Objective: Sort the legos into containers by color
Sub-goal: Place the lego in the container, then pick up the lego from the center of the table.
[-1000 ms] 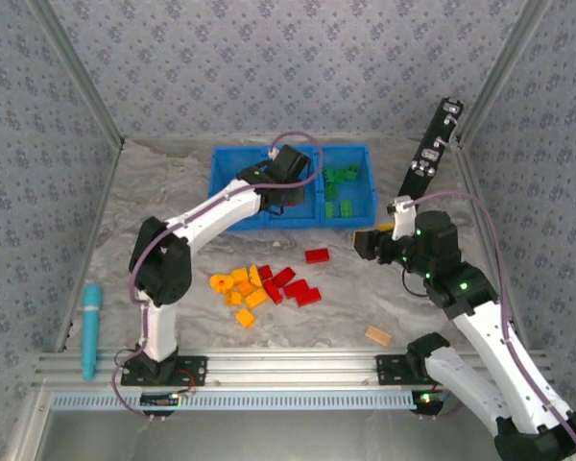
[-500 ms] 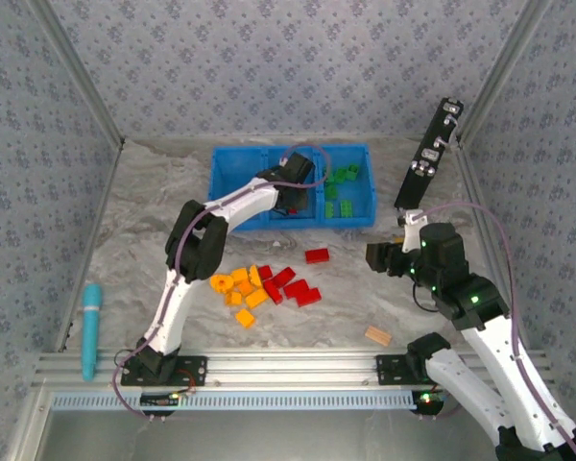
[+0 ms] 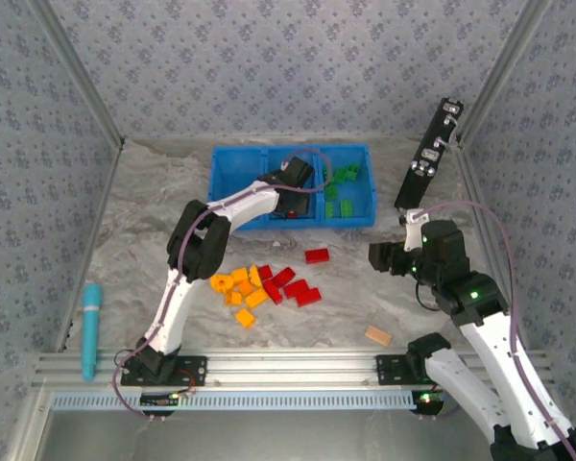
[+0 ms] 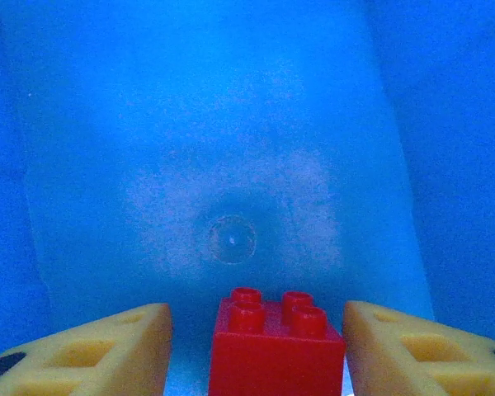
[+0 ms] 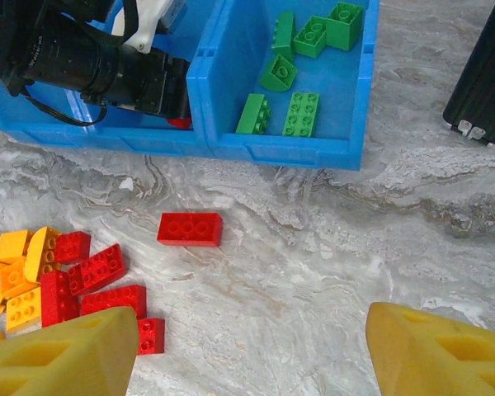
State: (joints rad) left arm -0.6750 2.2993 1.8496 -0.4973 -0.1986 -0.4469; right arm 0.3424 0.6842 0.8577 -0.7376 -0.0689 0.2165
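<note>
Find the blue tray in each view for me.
Top: tray at far centre of the table.
Left wrist: its floor behind the red brick.
Right wrist: along the top edge, left to centre.
Shared landmark: left gripper in the middle compartment.

The left arm's (image 3: 200,238) elbow has swung from the left toward centre frame and the left gripper (image 3: 288,204) has parted around a red brick (image 4: 276,351) in the tray's (image 3: 217,182) middle compartment, while the right gripper (image 3: 375,257) has drawn back toward lower right.
</note>
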